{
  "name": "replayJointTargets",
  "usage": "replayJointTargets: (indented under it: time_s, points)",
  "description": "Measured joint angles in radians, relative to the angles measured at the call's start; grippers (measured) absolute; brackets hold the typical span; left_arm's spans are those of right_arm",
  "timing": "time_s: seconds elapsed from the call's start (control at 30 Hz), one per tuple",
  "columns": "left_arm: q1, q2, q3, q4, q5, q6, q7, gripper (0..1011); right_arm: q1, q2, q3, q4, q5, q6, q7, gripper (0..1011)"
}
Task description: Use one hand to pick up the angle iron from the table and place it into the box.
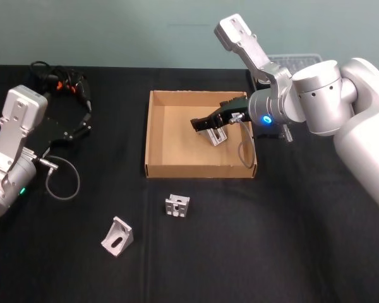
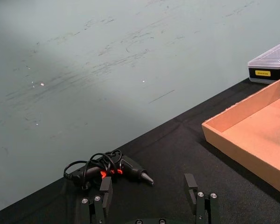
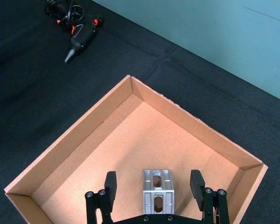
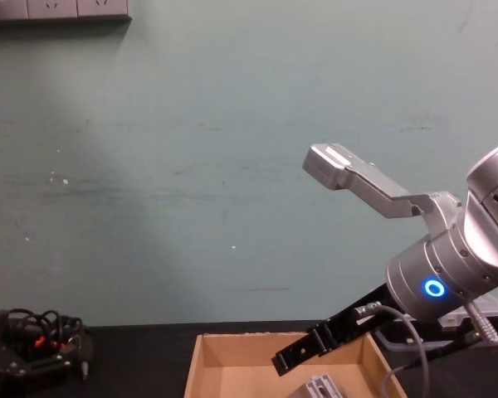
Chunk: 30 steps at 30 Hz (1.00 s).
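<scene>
the right gripper (image 3: 153, 175) hung low over the box (image 1: 154, 132), jaws spread wide with a gap on each side of one angle iron (image 3: 157, 193), which seemed released onto the box floor. a second angle iron (image 1: 177, 206) and a third angle iron (image 1: 117, 237) lay on the table (image 1: 290, 240) in front of the box, likely yet to be moved. the left gripper (image 2: 148, 183) sat parked at the left, jaws open.

In the chest view the box (image 4: 249, 352) is cut off by the lower edge, and of the angle iron (image 4: 319, 387) in it just the top is seen. In the head view the clear-lidded plastic case (image 1: 297, 59) is largely hidden behind the right arm (image 1: 316, 95), and the angle iron is partly covered by the right gripper (image 1: 201, 125). In the left wrist view the box and the case are cut by the picture's edge.
</scene>
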Motion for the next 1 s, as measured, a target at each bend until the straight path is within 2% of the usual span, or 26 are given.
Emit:
replayJointTargets:
  time_s: [0.33, 0.53, 0.7, 0.83, 1.0]
  points:
    - [0.000, 0.000, 0.000, 0.000, 0.000, 0.000, 0.000, 1000, -0.004, 0.003, 0.003, -0.007, 0.000, -0.005, 0.001, 1004]
    - [0.000, 0.000, 0.000, 0.000, 0.000, 0.000, 0.000, 1000, -0.037, 0.021, 0.039, -0.062, 0.003, -0.027, 0.009, 1004]
    - [0.000, 0.000, 0.000, 0.000, 0.000, 0.000, 0.000, 1000, -0.073, 0.043, 0.074, -0.135, 0.025, -0.048, 0.034, 1004]
    - [0.000, 0.000, 0.000, 0.000, 0.000, 0.000, 0.000, 1000, -0.119, 0.095, 0.082, -0.240, 0.062, -0.104, 0.106, 1004]
    - [0.000, 0.000, 0.000, 0.000, 0.000, 0.000, 0.000, 1000, -0.157, 0.162, 0.052, -0.334, 0.080, -0.167, 0.196, 1004]
